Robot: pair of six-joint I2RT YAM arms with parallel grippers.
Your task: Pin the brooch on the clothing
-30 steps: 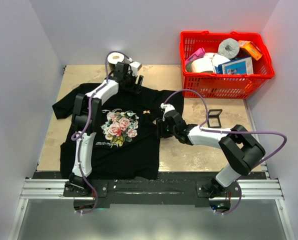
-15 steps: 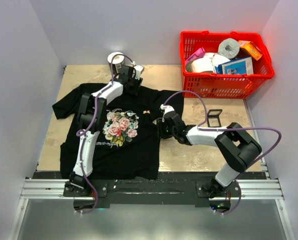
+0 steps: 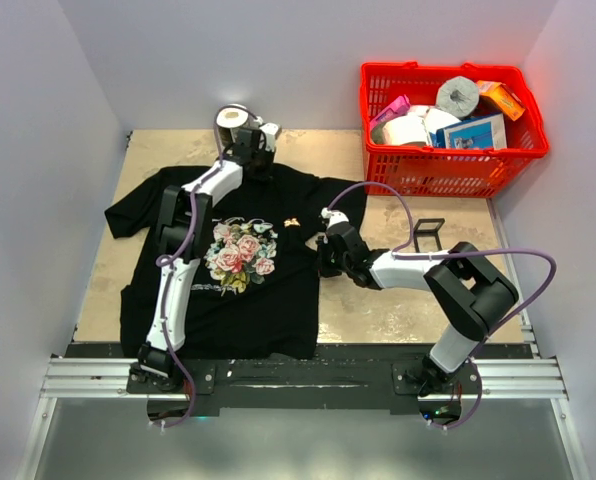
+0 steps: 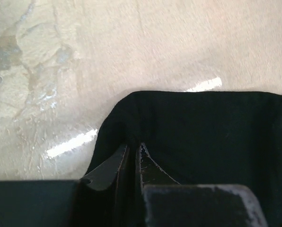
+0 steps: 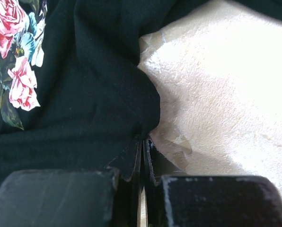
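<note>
The clothing [image 3: 228, 300], a black T-shirt with printed pink roses [image 3: 240, 252], lies flat on the table. The brooch [image 3: 292, 222] is a tiny glinting speck on the chest, right of the roses. My left gripper [image 3: 259, 163] is at the shirt's far collar edge. In the left wrist view, the left gripper [image 4: 133, 147] is shut on a raised fold of the clothing [image 4: 202, 127]. My right gripper [image 3: 324, 262] is at the shirt's right side edge. In the right wrist view, the right gripper [image 5: 145, 141] is shut on the side edge of the clothing [image 5: 98, 94]. Neither wrist view shows the brooch.
A red basket [image 3: 448, 175] filled with a paper roll, boxes and other items stands at the back right. A small black stand [image 3: 430, 236] sits on the tan table [image 3: 408, 300] right of the shirt. A white roll [image 3: 233, 116] lies behind the left gripper. Walls close in both sides.
Both grippers have closed from open onto the shirt's edges. The left gripper shifted a little toward the collar's back edge; the right one barely moved.
</note>
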